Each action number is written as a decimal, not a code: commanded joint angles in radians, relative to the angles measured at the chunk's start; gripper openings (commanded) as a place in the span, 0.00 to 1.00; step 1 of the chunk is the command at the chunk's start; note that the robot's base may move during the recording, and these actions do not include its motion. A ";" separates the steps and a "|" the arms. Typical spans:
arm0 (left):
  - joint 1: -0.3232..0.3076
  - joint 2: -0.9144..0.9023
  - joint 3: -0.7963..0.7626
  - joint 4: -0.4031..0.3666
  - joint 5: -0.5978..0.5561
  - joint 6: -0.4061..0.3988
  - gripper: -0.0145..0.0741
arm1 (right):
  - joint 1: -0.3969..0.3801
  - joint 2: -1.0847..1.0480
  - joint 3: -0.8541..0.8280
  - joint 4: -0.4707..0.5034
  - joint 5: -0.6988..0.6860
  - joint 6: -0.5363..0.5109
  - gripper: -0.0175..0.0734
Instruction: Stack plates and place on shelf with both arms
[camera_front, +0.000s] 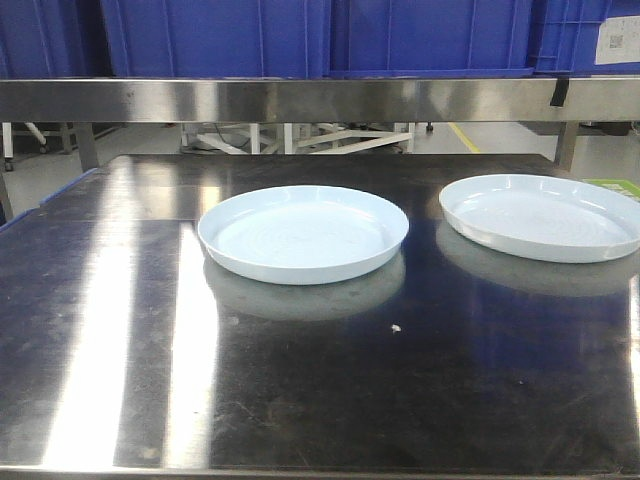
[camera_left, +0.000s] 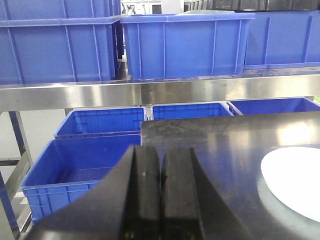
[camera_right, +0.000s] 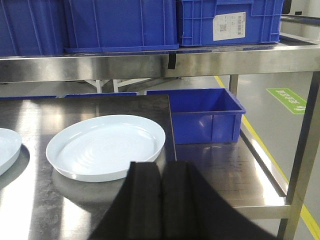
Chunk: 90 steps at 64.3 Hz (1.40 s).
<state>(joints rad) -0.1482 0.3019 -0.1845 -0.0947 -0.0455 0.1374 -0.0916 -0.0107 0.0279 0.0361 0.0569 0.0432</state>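
Note:
Two pale bluish-white plates lie apart on the dark steel tabletop (camera_front: 320, 400). One plate (camera_front: 303, 234) is near the middle, the other plate (camera_front: 541, 216) at the right. The shelf rail (camera_front: 300, 100) runs across behind them, bearing blue crates (camera_front: 215, 35). My left gripper (camera_left: 160, 167) is shut and empty, over the table's left edge; the middle plate (camera_left: 295, 182) shows to its right. My right gripper (camera_right: 161, 172) is shut and empty, just near of the right plate (camera_right: 106, 146). No gripper shows in the front view.
Blue crates (camera_left: 82, 167) stand low, left of the table. A blue crate (camera_right: 205, 112) stands on a lower steel shelf (camera_right: 235, 175) right of the table, beside a rack post (camera_right: 302, 165). A small white speck (camera_front: 396, 327) lies on the tabletop.

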 joint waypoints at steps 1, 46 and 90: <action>0.002 0.005 -0.027 -0.008 -0.089 -0.004 0.26 | 0.002 -0.019 0.001 -0.003 -0.091 -0.003 0.23; 0.002 0.005 -0.027 -0.008 -0.092 -0.004 0.26 | 0.002 -0.019 0.001 -0.003 -0.093 -0.003 0.23; 0.002 0.005 -0.027 -0.008 -0.090 -0.004 0.26 | 0.002 0.033 -0.097 0.011 -0.004 0.004 0.23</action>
<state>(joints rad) -0.1482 0.3019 -0.1845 -0.0947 -0.0470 0.1374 -0.0916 -0.0107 0.0075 0.0421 0.1031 0.0476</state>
